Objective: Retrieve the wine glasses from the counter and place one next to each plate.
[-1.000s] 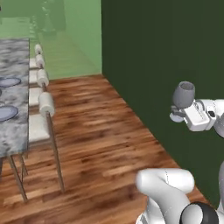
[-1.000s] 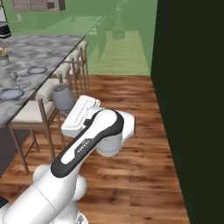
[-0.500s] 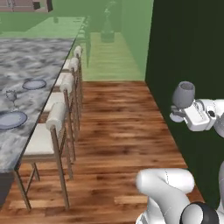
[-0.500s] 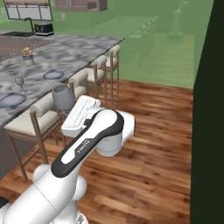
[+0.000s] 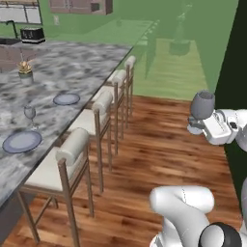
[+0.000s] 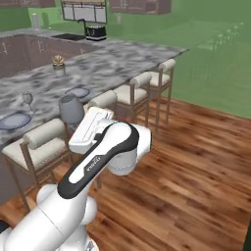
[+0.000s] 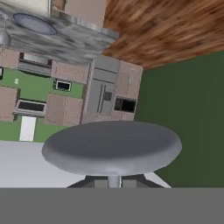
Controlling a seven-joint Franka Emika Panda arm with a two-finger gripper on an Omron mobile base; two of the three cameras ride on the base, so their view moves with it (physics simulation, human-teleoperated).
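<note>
Across the left of the scene runs a long marbled island (image 5: 72, 62), with a row of pale-cushioned stools (image 5: 72, 149) tucked along its near edge over a wooden floor (image 5: 159, 144). On the island's top lie two plates: a near plate (image 5: 21, 141) towards the left and a far plate (image 5: 66, 99) further along. One wine glass (image 5: 30, 115) stands upright on the island between the two plates, just beyond the near plate and apart from it. A small potted plant (image 5: 25, 70) sits further back on the island, and a dark toaster (image 5: 33, 34) stands on the worktop by the far wall. At the right, well away from the island, the gripper (image 5: 197, 126) is closed around the stem of a second wine glass (image 5: 202, 103), which stands upright with its bowl above the fingers. From the hand camera the held glass's round foot or bowl hangs close in front, above the fingertips.
</note>
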